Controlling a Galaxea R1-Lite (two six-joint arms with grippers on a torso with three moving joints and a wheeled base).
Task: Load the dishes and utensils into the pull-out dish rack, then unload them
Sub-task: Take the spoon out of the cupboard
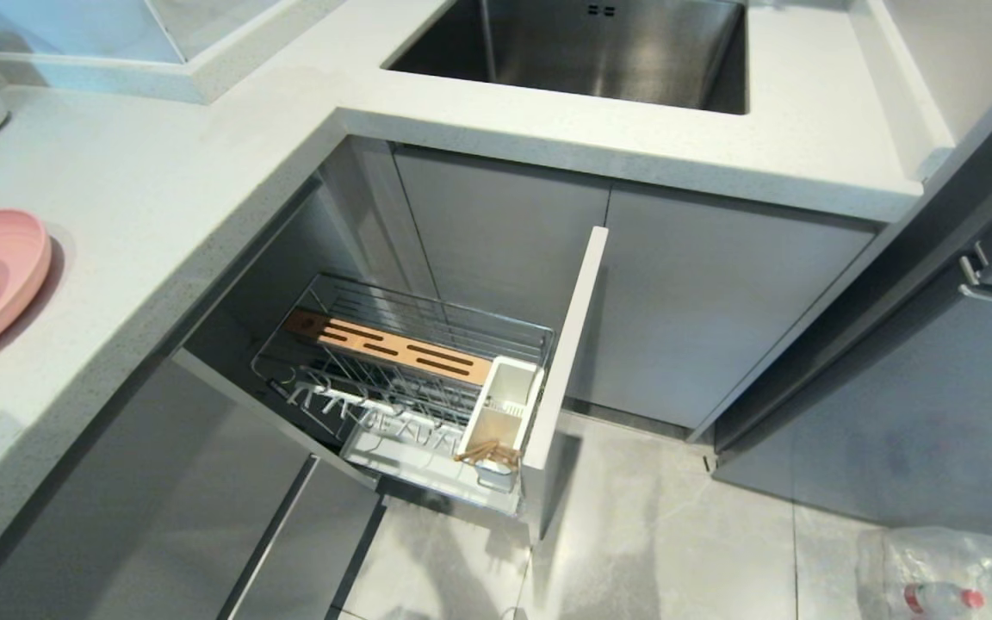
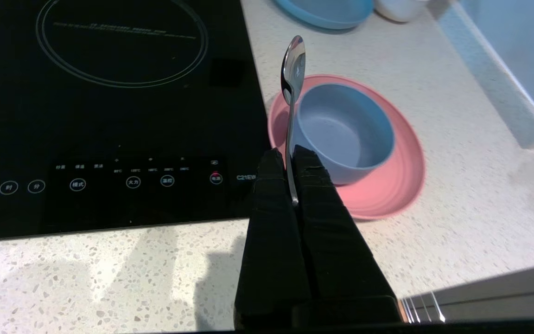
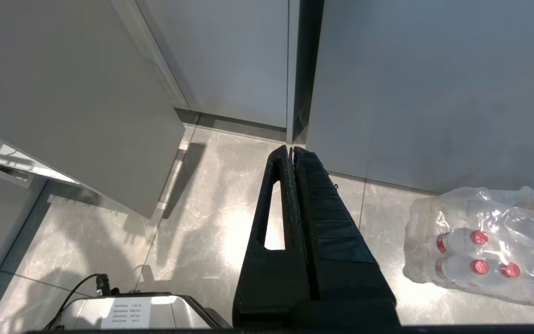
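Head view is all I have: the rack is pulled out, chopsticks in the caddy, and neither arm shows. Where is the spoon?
Observer: The left gripper is shut on the spoon, pinching the end of its handle, with its head sticking out past the fingertips.
Operator: Over the rack?
Observer: No. It is above the counter, over the pink plate, beside the black induction hob.
Operator: I see only the plate's edge. What's on it?
Observer: The blue-lavender bowl sits upright on the plate, and it looks empty.
Operator: And the right arm?
Observer: The right gripper is shut on nothing, hanging over the floor near a pack of water bottles.
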